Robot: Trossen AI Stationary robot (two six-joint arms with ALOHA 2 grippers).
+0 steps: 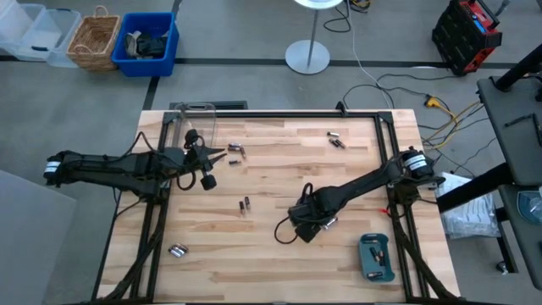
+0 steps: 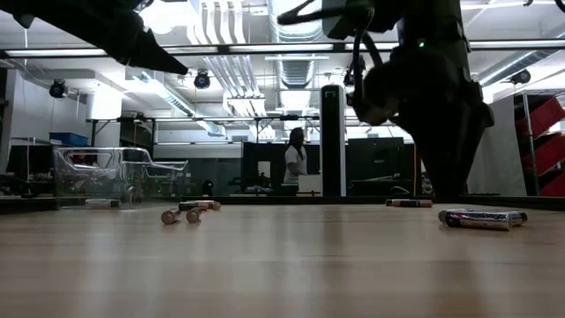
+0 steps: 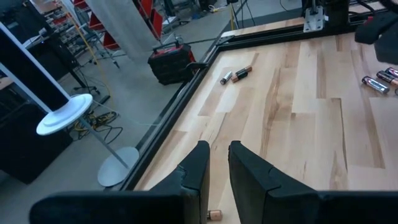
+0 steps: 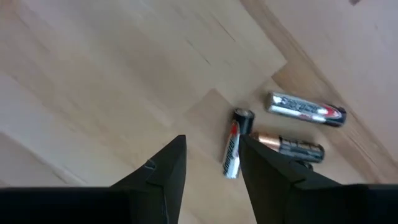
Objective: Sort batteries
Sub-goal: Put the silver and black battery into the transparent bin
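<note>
Batteries [image 1: 243, 204] lie scattered over the wooden table [image 1: 279, 254], and the teal tray [image 1: 377, 257] at the table's near right corner already holds a few, so it seems to be the sorting target. The right gripper [image 4: 211, 163], just left of that tray, hangs low with fingers parted around one silver cell [image 4: 231, 152] of a cluster of three, likely lining up a pick. Well away from the tray, by the clear box [image 1: 196, 119], the left gripper [image 3: 219, 168] waits nearly closed on nothing; bare wood leaves room to travel.
</note>
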